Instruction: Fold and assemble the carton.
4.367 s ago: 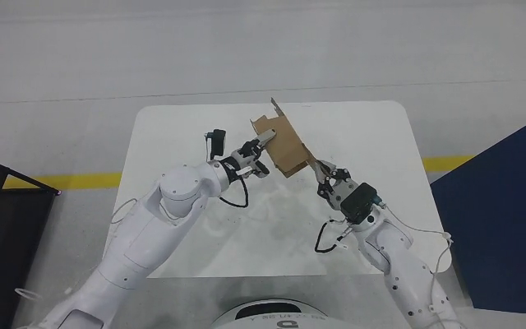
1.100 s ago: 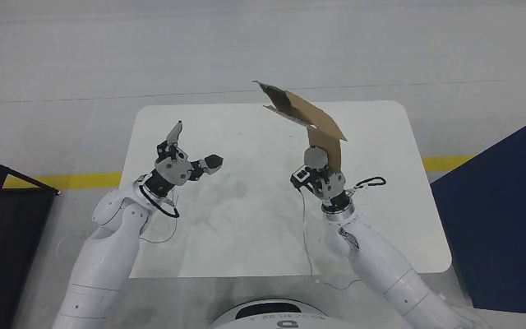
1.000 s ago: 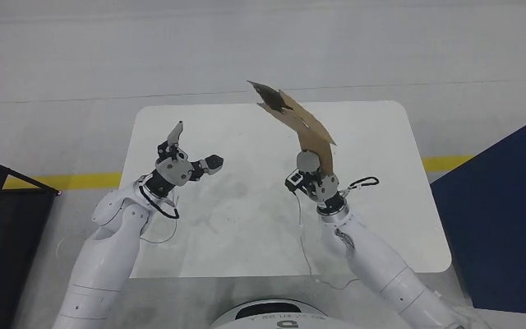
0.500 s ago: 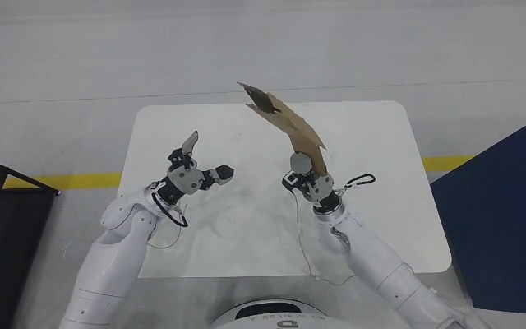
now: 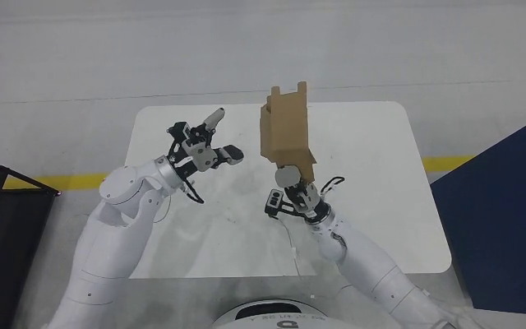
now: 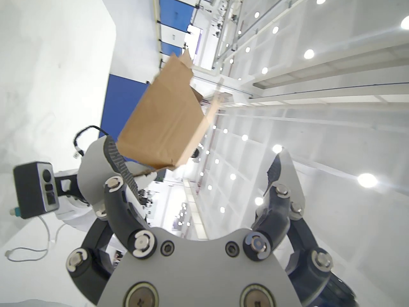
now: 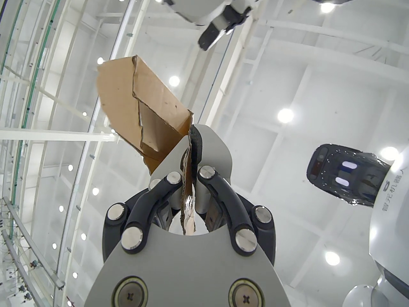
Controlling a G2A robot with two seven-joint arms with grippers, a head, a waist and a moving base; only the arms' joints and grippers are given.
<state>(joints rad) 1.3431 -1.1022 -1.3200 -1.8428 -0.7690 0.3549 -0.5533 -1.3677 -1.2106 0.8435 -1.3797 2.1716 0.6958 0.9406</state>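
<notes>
A brown cardboard carton (image 5: pixel 284 130) stands upright in the air over the middle of the white table (image 5: pixel 362 238), its flaps pointing up. My right gripper (image 5: pixel 289 174) is shut on the carton's lower edge and holds it from below. In the right wrist view the carton (image 7: pixel 140 119) rises from between the closed fingers (image 7: pixel 191 148). My left gripper (image 5: pixel 223 136) hangs open to the left of the carton, a short gap away, with nothing in it. The left wrist view shows the carton (image 6: pixel 163 119) beyond its spread fingertips (image 6: pixel 193 156).
The white table has rounded corners and bare surface around both arms. A yellow floor line (image 5: pixel 78 179) runs beneath the table. A dark blue panel (image 5: pixel 485 222) stands at the right, and a black frame (image 5: pixel 16 206) at the left edge.
My right gripper has turned the carton from a leaning, flat pose to upright and shifted it slightly left. My left gripper has risen and moved right, closer to the carton.
</notes>
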